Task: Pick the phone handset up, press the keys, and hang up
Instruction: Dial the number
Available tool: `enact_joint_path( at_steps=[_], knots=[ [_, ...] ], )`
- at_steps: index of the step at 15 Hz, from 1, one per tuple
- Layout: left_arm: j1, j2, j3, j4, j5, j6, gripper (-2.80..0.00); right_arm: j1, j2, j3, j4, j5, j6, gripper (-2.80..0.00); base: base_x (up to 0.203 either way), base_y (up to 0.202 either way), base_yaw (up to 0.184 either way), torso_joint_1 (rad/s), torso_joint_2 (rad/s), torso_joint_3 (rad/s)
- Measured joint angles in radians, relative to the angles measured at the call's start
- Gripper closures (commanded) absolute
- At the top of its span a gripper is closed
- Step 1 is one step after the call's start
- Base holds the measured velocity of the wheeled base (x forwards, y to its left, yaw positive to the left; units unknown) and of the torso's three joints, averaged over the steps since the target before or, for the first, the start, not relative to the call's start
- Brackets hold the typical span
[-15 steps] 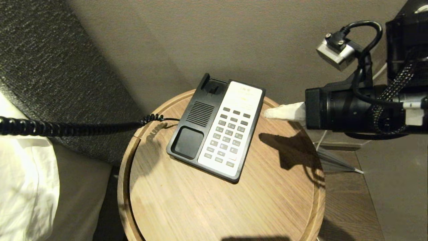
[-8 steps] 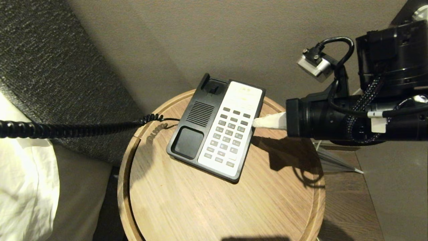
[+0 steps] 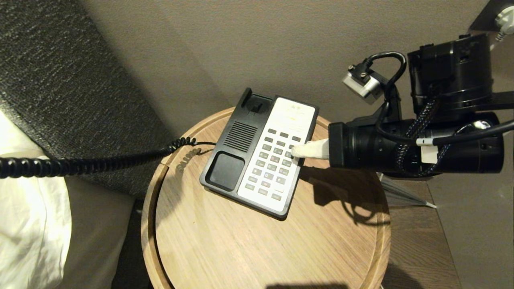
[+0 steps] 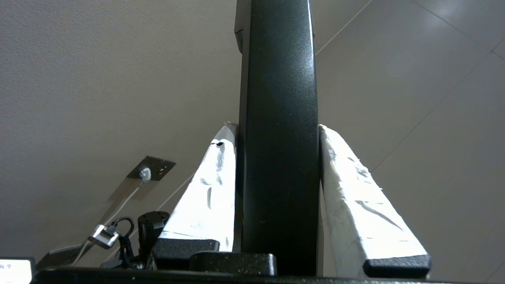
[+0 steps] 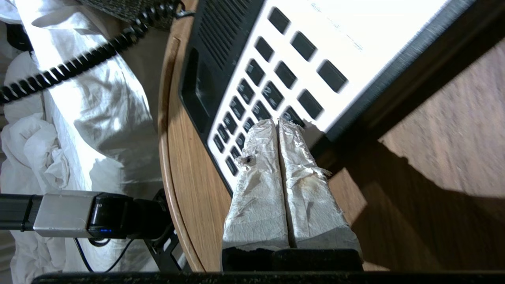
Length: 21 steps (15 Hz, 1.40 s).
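Note:
The phone base (image 3: 225,170) lies on a round wooden table (image 3: 225,245), its cradle bare. Grey keys (image 3: 273,166) fill its cream faceplate. My right gripper (image 3: 294,151) is shut, its white-wrapped tips over the right column of keys (image 5: 272,94); touching or just above, I cannot tell. In the right wrist view the right gripper (image 5: 278,122) points at those keys. The glossy black phone handset (image 4: 279,130) is clamped between my left gripper (image 4: 278,128) fingers, off the head view's left. Its coiled cord (image 3: 80,160) stretches left from the base.
White bedding (image 3: 28,224) and a dark textured headboard (image 3: 52,72) lie left of the table. A beige wall stands behind. A wall socket with a plug (image 4: 152,170) shows in the left wrist view. Wooden floor (image 3: 421,241) lies to the right.
My right arm has swung left, carrying its shut tips from beside the phone's right edge onto the keypad. The coiled cord has sagged slightly lower at the left.

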Motion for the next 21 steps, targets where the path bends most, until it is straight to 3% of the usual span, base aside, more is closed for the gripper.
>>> enact_joint_path(
  at_steps=[21],
  knots=[
    [-0.001, -0.031, 0.051, -0.022, 0.000, 0.000, 0.00, 0.005, 0.044, 0.012, -0.096, -0.045, 0.004, 0.00, 0.000, 0.000, 0.000, 0.000, 0.00, 0.000]
  ],
)
